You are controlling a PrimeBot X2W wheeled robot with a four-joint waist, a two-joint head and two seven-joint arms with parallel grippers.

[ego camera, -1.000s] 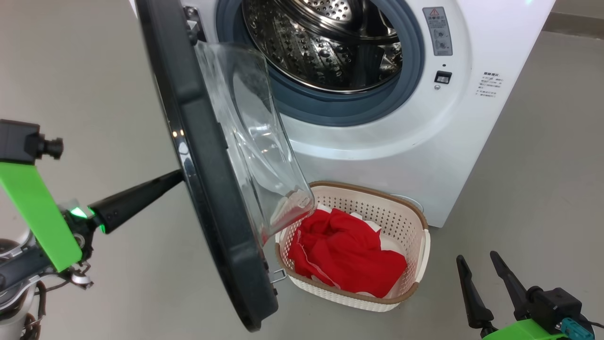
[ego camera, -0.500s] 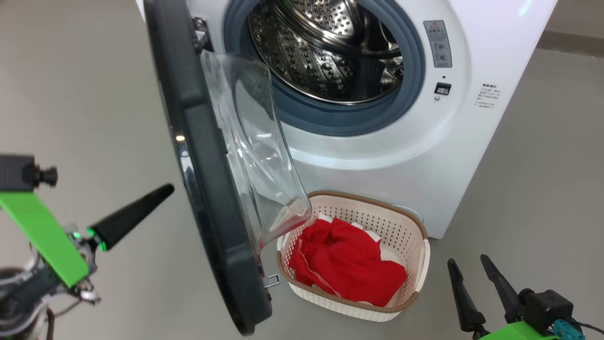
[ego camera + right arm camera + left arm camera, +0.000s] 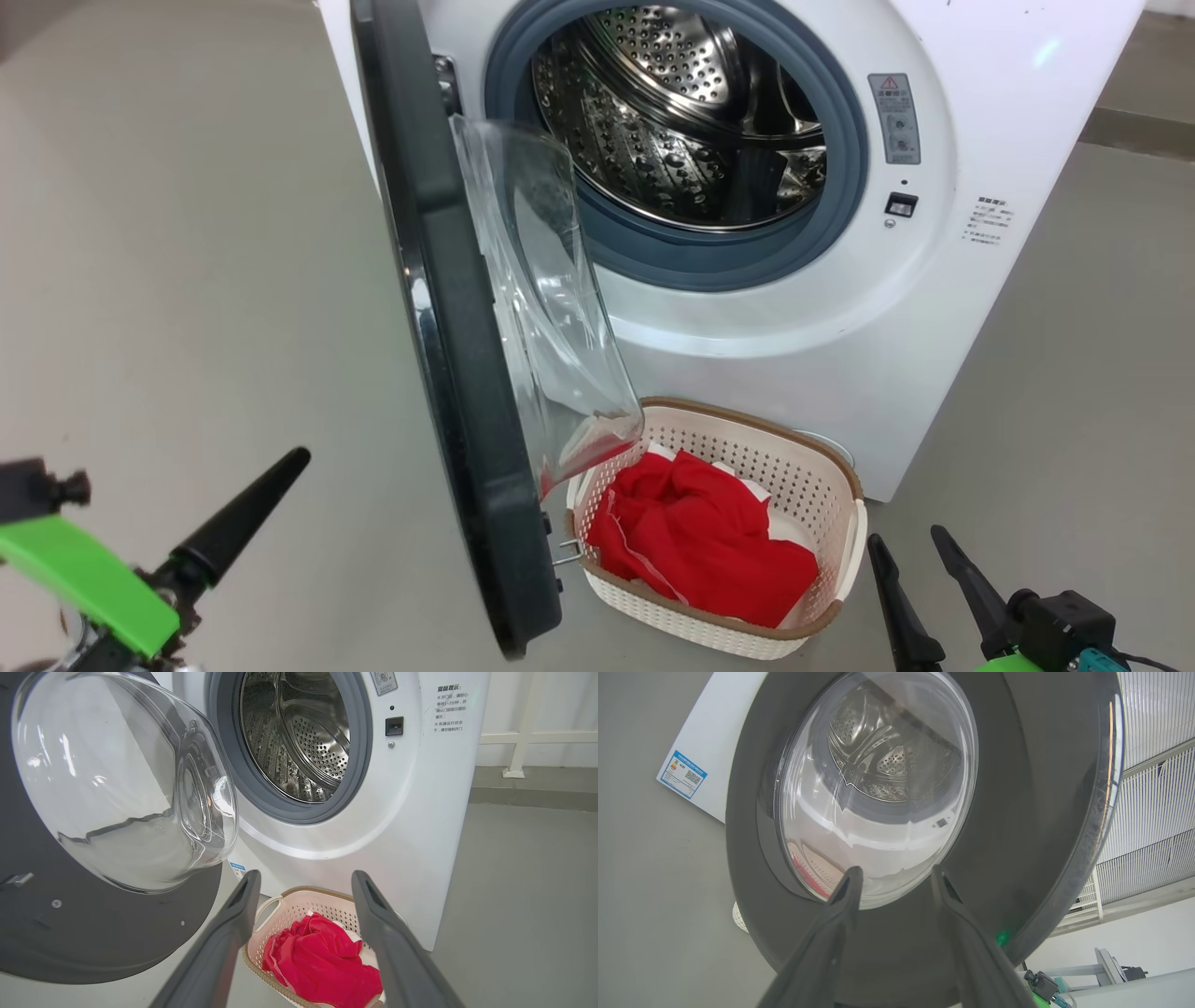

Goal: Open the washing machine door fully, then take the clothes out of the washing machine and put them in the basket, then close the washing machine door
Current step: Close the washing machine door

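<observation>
At the foot of the washing machine the clothes lie heaped in the basket, so only the open door is left to close, and the left gripper, jaws spread, faces its outer side as if to push it shut, the right gripper spread and idle.

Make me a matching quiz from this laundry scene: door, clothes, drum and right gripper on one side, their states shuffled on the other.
Column one
1. door
2. clothes
3. drum
4. right gripper

Column two
A. lying in the basket
B. bare steel, no laundry seen
C. jaws apart, holding nothing
D. swung out, not shut

Pairs: 1-D, 2-A, 3-B, 4-C
</observation>
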